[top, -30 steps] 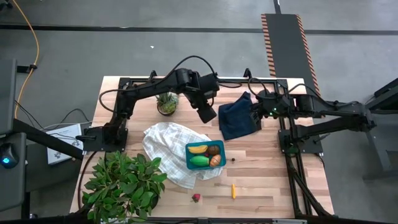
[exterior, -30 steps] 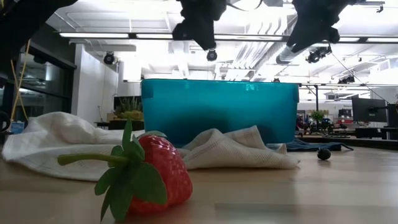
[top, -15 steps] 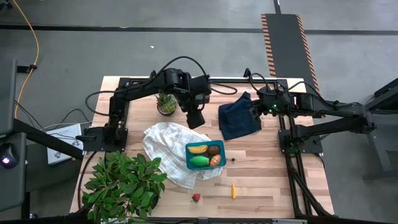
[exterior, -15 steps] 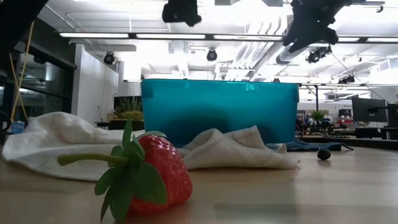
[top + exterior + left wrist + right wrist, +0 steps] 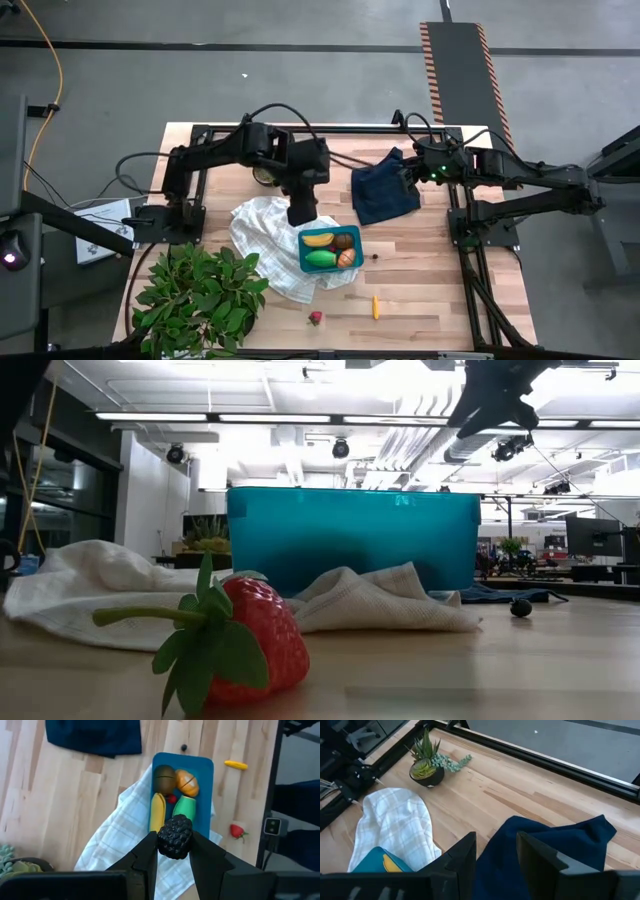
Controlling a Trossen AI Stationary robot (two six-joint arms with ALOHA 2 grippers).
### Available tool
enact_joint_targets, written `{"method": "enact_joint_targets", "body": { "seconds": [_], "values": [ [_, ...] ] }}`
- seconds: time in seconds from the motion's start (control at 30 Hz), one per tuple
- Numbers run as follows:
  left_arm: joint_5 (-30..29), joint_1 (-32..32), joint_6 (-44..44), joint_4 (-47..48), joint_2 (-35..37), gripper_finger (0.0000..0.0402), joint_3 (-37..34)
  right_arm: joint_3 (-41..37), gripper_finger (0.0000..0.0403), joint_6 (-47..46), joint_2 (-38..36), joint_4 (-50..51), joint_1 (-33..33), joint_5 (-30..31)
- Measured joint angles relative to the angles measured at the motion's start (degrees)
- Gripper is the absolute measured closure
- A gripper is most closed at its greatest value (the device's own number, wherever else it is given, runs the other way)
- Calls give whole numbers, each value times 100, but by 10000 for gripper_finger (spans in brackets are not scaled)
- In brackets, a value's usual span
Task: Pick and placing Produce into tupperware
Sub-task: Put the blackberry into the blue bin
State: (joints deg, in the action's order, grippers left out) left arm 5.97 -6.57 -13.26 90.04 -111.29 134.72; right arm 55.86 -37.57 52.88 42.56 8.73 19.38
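Inside tupperware (image 5: 329,249) five produce pieces, left hand (image 5: 174,845) clamping one blackberry (image 5: 175,836), right hand (image 5: 496,851) parted, empty

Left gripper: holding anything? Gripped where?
Yes. The left gripper pinches a dark blackberry by its opposite sides, above the white cloth beside the tupperware. The right gripper holds nothing.

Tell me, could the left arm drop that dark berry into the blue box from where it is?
Probably yes. The left pincer is shut on the dark berry and hangs just beside the open tupperware, with nothing between them. The box still has a little free room near the banana.
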Motion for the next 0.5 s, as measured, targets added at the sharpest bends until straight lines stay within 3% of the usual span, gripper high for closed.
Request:
{"method": "enact_joint_targets", "body": {
  "seconds": [0.5],
  "values": [
    [-517, 798, -197, -258, 2, 316, -310, 0, 269, -255, 0, -50, -15, -2]
  ]
}}
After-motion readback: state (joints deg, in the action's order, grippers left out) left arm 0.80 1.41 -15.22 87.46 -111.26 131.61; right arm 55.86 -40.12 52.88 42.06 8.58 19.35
